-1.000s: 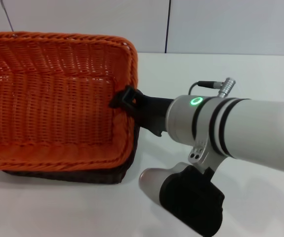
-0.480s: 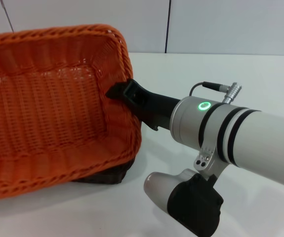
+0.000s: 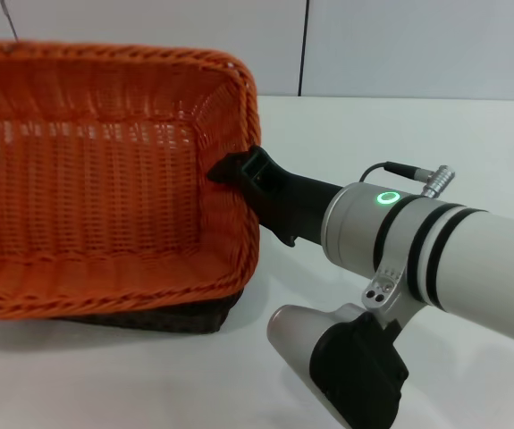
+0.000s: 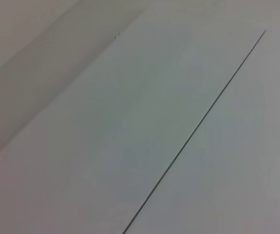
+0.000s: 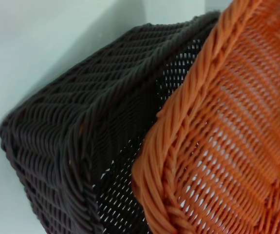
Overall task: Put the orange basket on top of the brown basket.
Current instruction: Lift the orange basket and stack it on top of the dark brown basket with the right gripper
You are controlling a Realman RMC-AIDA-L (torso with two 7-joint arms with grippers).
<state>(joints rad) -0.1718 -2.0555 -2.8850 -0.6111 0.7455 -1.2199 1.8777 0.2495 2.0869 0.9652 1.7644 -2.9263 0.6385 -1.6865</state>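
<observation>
The orange basket [image 3: 105, 170] looks light and fairly stiff: open-weave wicker-style walls that would flex a little but hold their shape, with a braided rim [image 5: 178, 122] that offers the firmest, least slippery place to pinch. I judge the short end wall, just under that rim, to be the sensible hold, and that is where the right gripper [image 3: 243, 170] sits now, at the basket's 3 o'clock end in the head view. One dark finger shows hooked over the rim on the inside of the wall; the gripper appears clamped on the orange basket's wall, though the outer finger is hidden behind the weave.

The basket opens upward, its long axis running from 9 o'clock to 3 o'clock across the head view. It is held up above the brown basket [image 3: 185, 313], whose dark wall shows only as a strip beneath the orange basket's near edge and 3 o'clock corner. In the right wrist view the brown basket's corner [image 5: 71, 146] stands just outside the orange rim, the two walls close together. The orange basket is not yet seated.

The brown basket rests on a white table [image 3: 400, 134]. The left gripper is not visible in any view.
</observation>
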